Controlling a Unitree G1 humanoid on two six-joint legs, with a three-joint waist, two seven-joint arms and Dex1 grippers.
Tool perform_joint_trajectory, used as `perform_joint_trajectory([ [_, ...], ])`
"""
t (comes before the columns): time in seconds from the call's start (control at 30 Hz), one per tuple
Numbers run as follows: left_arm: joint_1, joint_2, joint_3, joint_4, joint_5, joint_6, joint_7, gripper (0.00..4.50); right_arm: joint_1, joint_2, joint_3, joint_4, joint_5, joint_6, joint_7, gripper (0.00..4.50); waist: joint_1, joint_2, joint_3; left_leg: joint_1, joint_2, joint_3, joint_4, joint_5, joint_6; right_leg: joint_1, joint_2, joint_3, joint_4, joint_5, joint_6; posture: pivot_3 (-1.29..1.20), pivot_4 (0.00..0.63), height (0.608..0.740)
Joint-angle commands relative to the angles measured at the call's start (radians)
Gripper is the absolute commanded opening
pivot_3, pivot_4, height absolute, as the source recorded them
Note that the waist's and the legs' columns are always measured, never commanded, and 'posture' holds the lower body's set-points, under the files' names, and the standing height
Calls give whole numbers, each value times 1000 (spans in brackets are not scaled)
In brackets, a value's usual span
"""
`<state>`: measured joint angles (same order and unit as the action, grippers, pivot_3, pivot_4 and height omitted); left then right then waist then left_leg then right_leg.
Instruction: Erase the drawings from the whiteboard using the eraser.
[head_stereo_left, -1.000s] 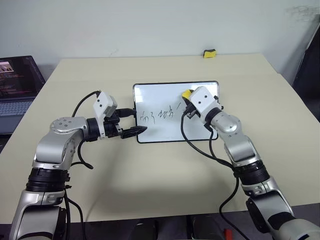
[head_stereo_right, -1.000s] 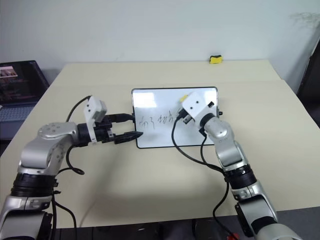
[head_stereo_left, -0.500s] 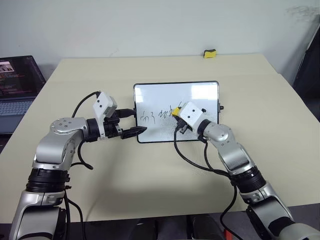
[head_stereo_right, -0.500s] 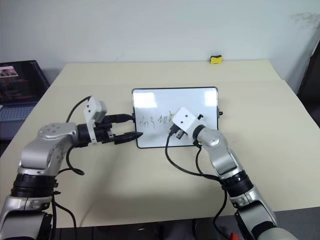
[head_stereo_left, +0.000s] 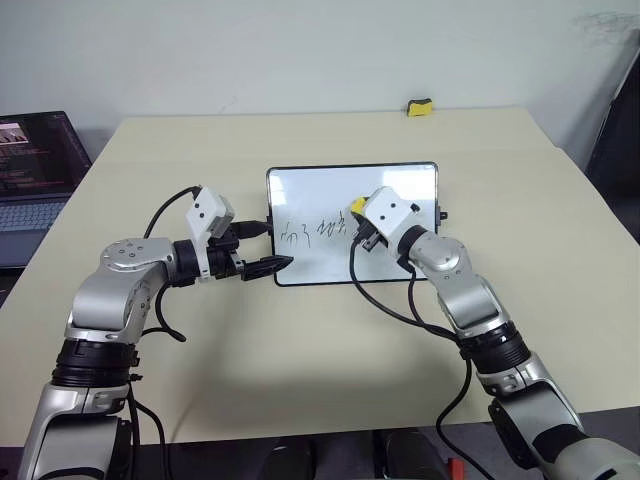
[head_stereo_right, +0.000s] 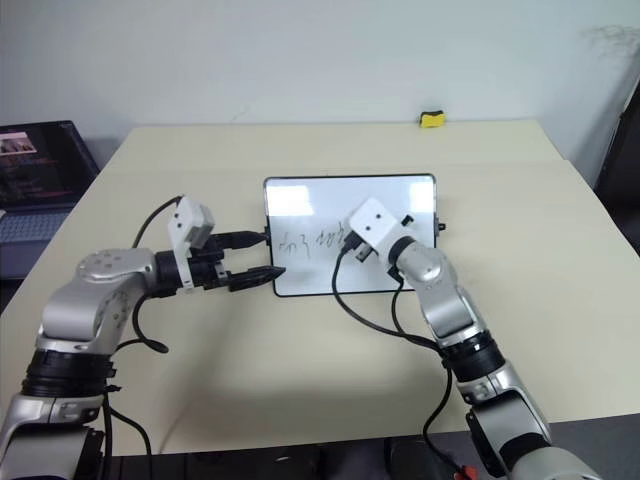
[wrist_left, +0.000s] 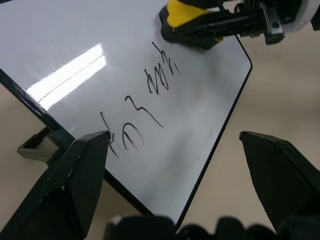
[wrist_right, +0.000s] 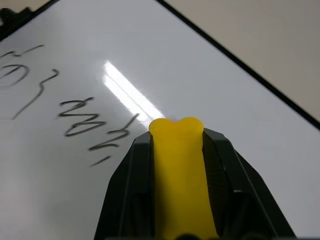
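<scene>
Left eye view, from your left: a laptop sits off the table's edge, well clear. Your left gripper stands with its fingers apart at the board's left lower corner; whether it touches the frame I cannot tell. The drawings run as a short row across the board's left half, long axis left to right. Your right gripper is clamped on the eraser, which sits just beside the row's right end, at or just over the white. So the marks lie to the eraser's left: your sweep likely goes that way, toward the left gripper, which is the one thing in the path. A second yellow block lies at the far edge, out of the way.
</scene>
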<state>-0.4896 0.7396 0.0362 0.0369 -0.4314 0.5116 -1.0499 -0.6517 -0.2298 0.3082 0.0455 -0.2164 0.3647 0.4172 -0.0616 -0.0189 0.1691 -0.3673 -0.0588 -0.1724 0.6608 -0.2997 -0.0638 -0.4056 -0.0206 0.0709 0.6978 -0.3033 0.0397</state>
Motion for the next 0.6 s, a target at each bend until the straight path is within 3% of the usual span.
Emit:
perform_joint_trajectory([
  [0.03, -8, 9, 25, -30, -4, -16, 1, 4500, 9, -11, 33, -19, -14, 44, 43, 986, 0, 0, 0, 0, 0, 0, 0, 0, 0, 0, 0, 0, 0, 0, 0, 0, 150, 740],
  [0.17, -11, 8, 22, -27, -3, -18, -2, 4500, 13, -17, 25, -25, -16, 59, 42, 986, 1, 0, 0, 1, 0, 0, 0, 0, 0, 1, 0, 0, 0, 0, 0, 0, 150, 740],
  [0.4, -14, 6, 20, -24, -2, -19, -5, 4500, -32, -31, -72, 9, -28, 29, -85, 986, 5, 0, 0, 1, 0, 0, 0, 0, 0, 1, 0, 0, 0, 0, 0, 0, 150, 740],
  [0.6, -12, 3, 20, -28, -3, -19, -6, 4500, -13, -33, -38, 6, -32, 51, -60, 986, 4, 0, 0, 1, 0, 0, 0, 0, 0, 1, 0, 0, 0, 0, 0, 0, 150, 740],
])
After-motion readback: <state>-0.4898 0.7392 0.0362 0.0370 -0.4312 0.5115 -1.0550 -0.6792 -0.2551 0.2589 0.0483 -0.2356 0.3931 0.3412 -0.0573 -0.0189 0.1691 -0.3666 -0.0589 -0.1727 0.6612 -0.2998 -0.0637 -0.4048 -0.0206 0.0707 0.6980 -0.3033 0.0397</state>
